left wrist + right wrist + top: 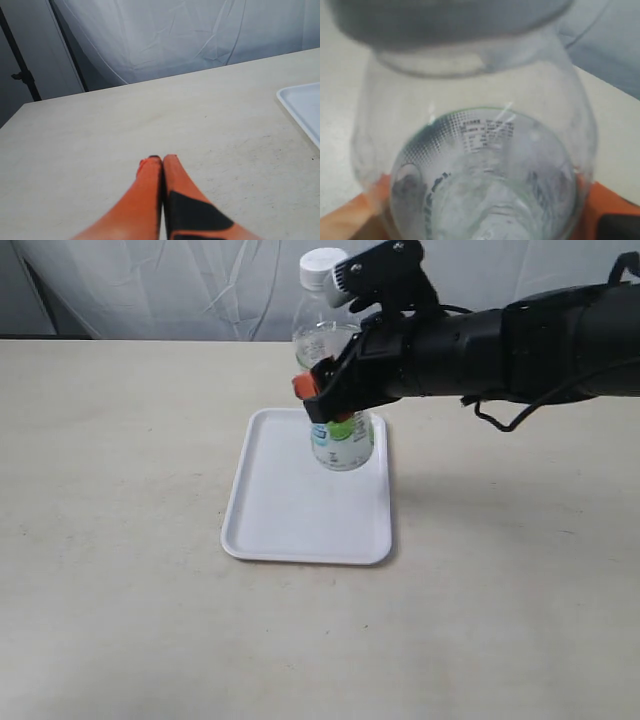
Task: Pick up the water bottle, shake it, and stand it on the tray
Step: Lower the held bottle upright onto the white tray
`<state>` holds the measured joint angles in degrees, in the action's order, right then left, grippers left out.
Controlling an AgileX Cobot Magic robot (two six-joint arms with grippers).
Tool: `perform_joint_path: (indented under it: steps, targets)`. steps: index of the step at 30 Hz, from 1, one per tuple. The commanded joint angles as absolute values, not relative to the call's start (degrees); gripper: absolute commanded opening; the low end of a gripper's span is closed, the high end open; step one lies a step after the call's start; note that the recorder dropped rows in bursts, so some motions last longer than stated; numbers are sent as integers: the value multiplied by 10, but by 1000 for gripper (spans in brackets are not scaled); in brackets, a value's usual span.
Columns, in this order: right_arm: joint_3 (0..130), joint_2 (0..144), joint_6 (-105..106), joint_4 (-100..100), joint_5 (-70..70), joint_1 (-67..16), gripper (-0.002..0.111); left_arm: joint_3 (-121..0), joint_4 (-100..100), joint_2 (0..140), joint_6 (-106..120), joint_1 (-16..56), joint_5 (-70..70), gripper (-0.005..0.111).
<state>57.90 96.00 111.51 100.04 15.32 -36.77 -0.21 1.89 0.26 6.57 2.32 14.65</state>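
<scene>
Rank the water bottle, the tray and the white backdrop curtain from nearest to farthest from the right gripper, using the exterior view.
1. water bottle, clamped in the right gripper.
2. tray, directly beneath it.
3. white backdrop curtain, farthest back.

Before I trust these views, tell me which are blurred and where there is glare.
Exterior view: sharp and evenly lit, with only soft shadows on the table. Left wrist view: the table is sharp, the shut left gripper slightly soft. Right wrist view: the bottle fills the frame, its cap is badly blurred, and there are small glints on the plastic.
</scene>
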Motion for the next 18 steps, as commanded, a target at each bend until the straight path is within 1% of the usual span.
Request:
perform_joint_path:
  steps: [1,12,18]
  targets:
    - [616,997,1175,999,224,-366,-1,0,23,0,65,23,141,0]
    - [682,1080,1173,999,215,-365,-1,0,23,0,65,23,141,0]
    - [683,1111,1167,999,215,-365,-1,0,23,0,64,23,141,0]
